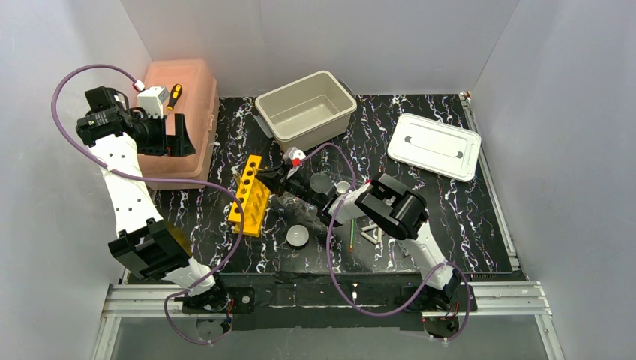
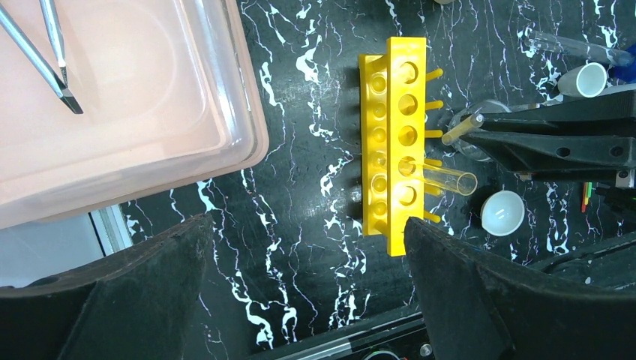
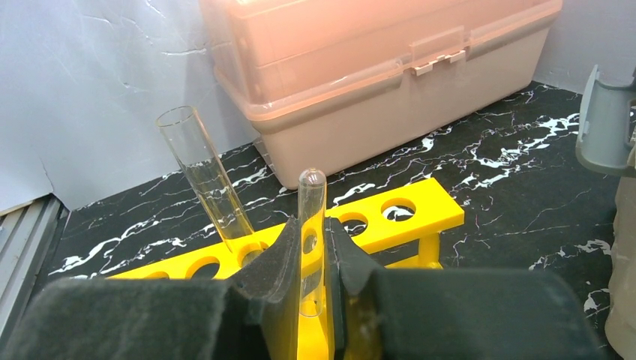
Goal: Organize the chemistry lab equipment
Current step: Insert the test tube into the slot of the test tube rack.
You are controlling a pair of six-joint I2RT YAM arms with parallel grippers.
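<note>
The yellow tube rack (image 1: 251, 196) stands left of the table's middle, with one clear glass tube (image 3: 206, 180) leaning in a slot. My right gripper (image 3: 311, 259) is shut on a second glass tube (image 3: 311, 217), whose rounded end points at the rack just ahead; the left wrist view shows that tube (image 2: 463, 129) beside the rack (image 2: 394, 142). A white bowl (image 1: 298, 235), a flask (image 1: 322, 182), a green spoon (image 1: 352, 234) and a white triangle (image 1: 371, 234) lie around the right arm. My left gripper (image 2: 307, 285) hangs open and empty, high near the pink box (image 1: 178, 124).
A screwdriver (image 1: 174, 95) lies on the pink box. An open grey bin (image 1: 306, 107) stands at the back centre, and its white lid (image 1: 435, 146) lies at the back right. Grey walls close in the left, back and right sides.
</note>
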